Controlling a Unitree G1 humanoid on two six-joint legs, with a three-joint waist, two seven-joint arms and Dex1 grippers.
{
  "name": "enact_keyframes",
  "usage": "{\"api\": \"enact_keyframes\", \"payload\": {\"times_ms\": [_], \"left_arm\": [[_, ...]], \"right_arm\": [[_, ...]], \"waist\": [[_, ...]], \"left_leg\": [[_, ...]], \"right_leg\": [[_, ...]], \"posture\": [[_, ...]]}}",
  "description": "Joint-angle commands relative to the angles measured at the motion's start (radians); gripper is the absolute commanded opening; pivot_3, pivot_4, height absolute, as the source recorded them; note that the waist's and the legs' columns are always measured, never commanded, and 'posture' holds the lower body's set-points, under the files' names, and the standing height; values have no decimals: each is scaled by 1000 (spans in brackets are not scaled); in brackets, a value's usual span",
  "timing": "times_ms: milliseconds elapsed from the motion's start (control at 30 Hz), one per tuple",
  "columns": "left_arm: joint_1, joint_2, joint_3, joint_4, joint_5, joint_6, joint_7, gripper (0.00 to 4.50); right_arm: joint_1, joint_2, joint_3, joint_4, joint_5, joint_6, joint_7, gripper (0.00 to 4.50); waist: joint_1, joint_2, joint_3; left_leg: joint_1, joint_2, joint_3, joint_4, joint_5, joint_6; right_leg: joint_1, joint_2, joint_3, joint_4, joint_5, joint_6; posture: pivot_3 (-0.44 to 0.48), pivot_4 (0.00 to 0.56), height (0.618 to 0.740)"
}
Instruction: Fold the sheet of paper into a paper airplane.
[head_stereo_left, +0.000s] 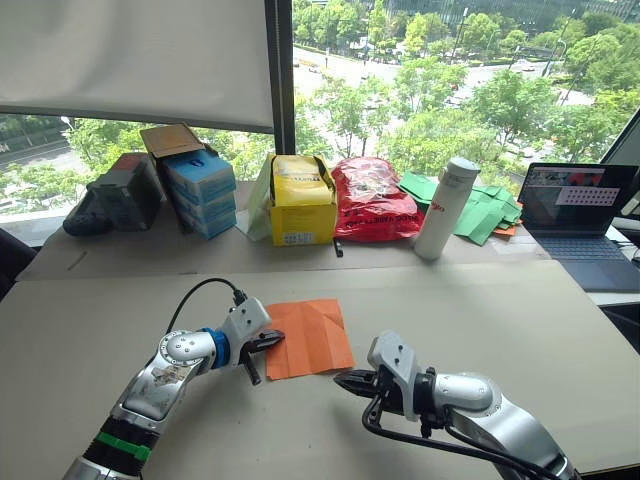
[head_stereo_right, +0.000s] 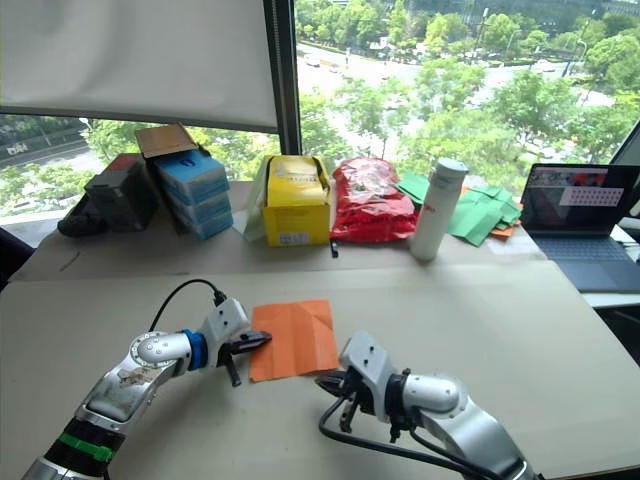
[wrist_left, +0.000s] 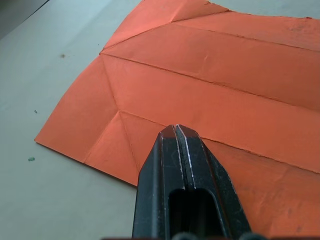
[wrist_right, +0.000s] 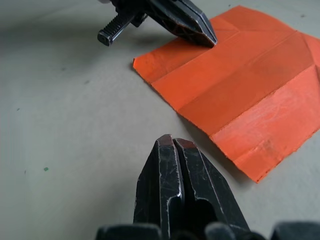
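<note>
The sheet of paper (head_stereo_left: 308, 337) is bright orange and lies flat and open on the beige table (head_stereo_left: 480, 310), with crease lines across it. No paper airplane is in view. My left gripper (head_stereo_left: 274, 339) is shut, its tips resting on the sheet's left edge; from the left wrist its fingertips (wrist_left: 176, 132) sit over the orange surface (wrist_left: 210, 75). My right gripper (head_stereo_left: 341, 380) is shut and empty. It stands just off the sheet's near right corner, a short gap from the paper's edge (wrist_right: 240, 100).
Along the back by the window stand a dark bag (head_stereo_left: 110, 195), stacked blue boxes (head_stereo_left: 203, 192), a yellow box (head_stereo_left: 302, 205), a red bag (head_stereo_left: 372, 198), a white bottle (head_stereo_left: 446, 208) and green paper sheets (head_stereo_left: 485, 210). A laptop (head_stereo_left: 580, 225) sits at the far right.
</note>
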Motion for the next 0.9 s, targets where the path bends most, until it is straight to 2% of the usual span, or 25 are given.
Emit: {"api": "enact_keyframes", "payload": {"times_ms": [33,133,233,400,667,900], "left_arm": [[10,-2,-55,57,41,8,-22,0],[1,-3,-60,71,49,-1,-34,0],[-16,-2,-68,93,60,-16,-55,0],[-36,2,-71,122,73,-35,-79,0],[-52,9,-66,147,87,-55,-106,0],[-65,15,-64,164,100,-65,-121,0]], "right_arm": [[30,26,12,-18,-79,-17,-96,32],[55,56,17,-12,-117,-24,-149,32],[90,132,16,-8,-146,-38,-236,32],[110,228,2,32,-153,-68,-298,32],[127,292,-23,85,-155,-139,-337,32],[68,419,-87,191,-99,-256,-344,32]], "waist": [[0,0,-1],[0,0,-4],[0,-1,-6],[0,-1,-7],[-1,-1,-7],[-4,0,-7]], "left_leg": [[0,0,0,0,0,0],[1,0,0,0,0,0],[2,0,0,0,0,0],[2,0,0,0,0,0],[2,0,0,0,0,0],[2,0,0,0,0,0]], "right_leg": [[0,0,0,0,0,0],[1,1,0,0,0,0],[1,1,0,0,0,0],[1,1,0,0,0,0],[1,2,0,0,0,0],[1,3,0,1,0,0]], "posture": [[0,150,740],[0,150,740],[0,150,740],[0,150,740],[0,150,740],[0,150,740]]}}
